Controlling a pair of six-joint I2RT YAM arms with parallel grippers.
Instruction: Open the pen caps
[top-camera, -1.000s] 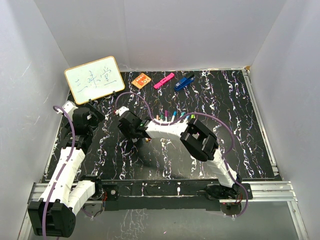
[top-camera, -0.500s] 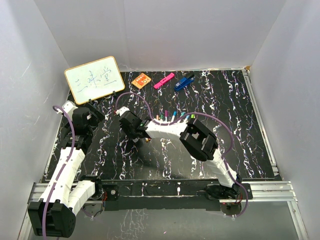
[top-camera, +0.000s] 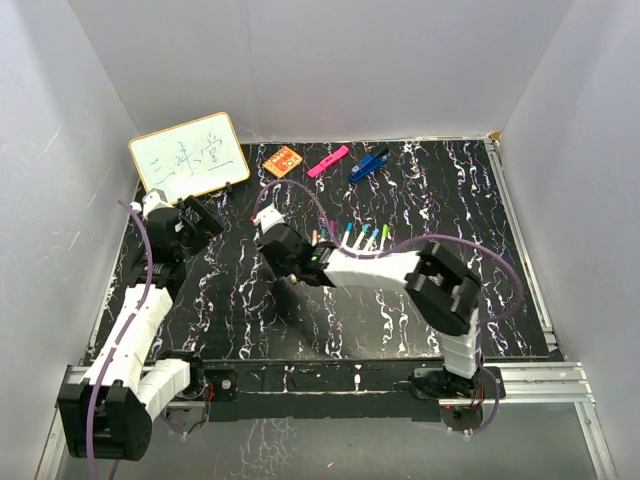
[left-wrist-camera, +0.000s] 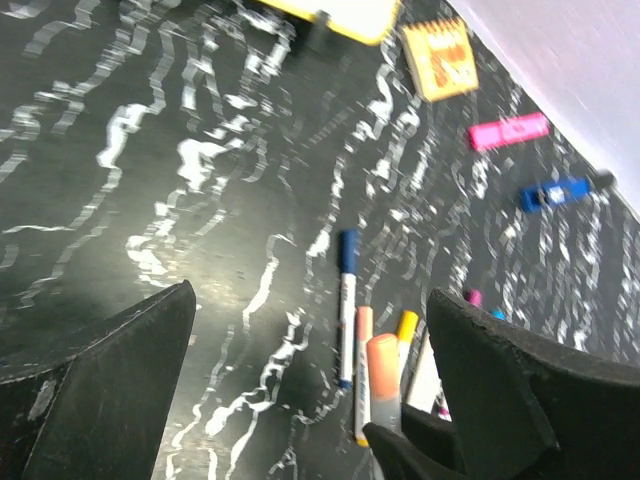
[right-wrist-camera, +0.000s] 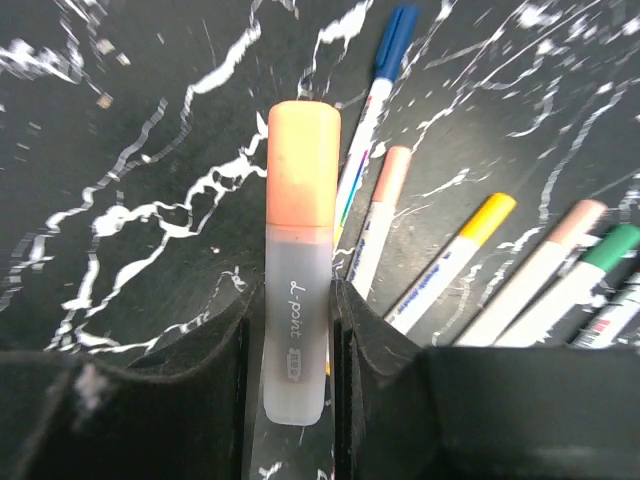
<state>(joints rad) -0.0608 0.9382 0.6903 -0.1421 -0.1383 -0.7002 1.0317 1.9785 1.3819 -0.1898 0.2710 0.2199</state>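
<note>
The right jaws are clamped on the tail half of the frosted barrel of one pen (right-wrist-camera: 297, 300), so its orange cap (right-wrist-camera: 303, 160) stands wholly clear beyond the fingertips. The pen is held over the bench (right-wrist-camera: 120, 130), just beside a row of other pens (right-wrist-camera: 455, 255) that lie there, each showing a coloured cap. No cap appears to be off. The left jaws are spread wide and hold nothing. In the left wrist view the orange cap (left-wrist-camera: 383, 375) shows low and off-centre between them, not yet within their closing line. Judgement: the step in hand is the left arm's approach to take this cap. To do it well, the left jaws should first be centred on the cap. They should close on the cap alone, short of its seam with the barrel, then draw straight along the pen's axis against a firm right grip. Risks noted: a grip across the seam would pin cap to barrel. An off-axis pull could twist the smooth barrel in the right jaws. A low approach could disturb the pens on the bench.
</note>
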